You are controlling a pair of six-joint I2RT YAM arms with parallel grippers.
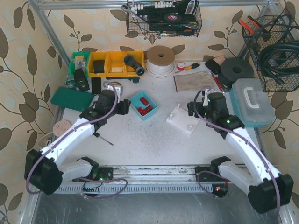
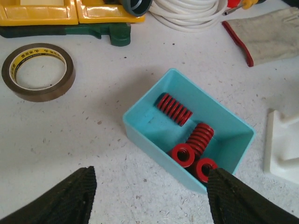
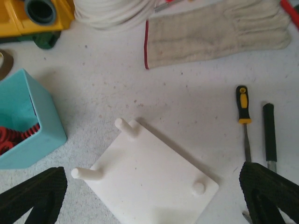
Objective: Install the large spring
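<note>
So the springs (image 2: 174,109) are all in the teal bin (image 2: 152,151), about mid-table and a bit toward the far edge. There are four red ones, two lying flat and two end-up in the near corner. Honestly can't tell from here which is the large one, they look pretty close. The left gripper (image 2: 152,186) hangs to the left of the bin, jaws fairly wide with nothing in them. The white peg plate (image 3: 140,163) sits just right of the bin, with all four pegs bare. The right gripper (image 3: 152,186) hovers above it, jaws spread all the way and empty. My worry is that one left finger lines up with the bin's near corner, so a straight drop could clip the rim and shove or tip the bin. The two end-up springs touch each other, so a grab could pinch both or pop one out. The plate doesn't look fixed down, so pushing a spring onto a peg may slide it toward the screwdriver (image 3: 243,109).
</note>
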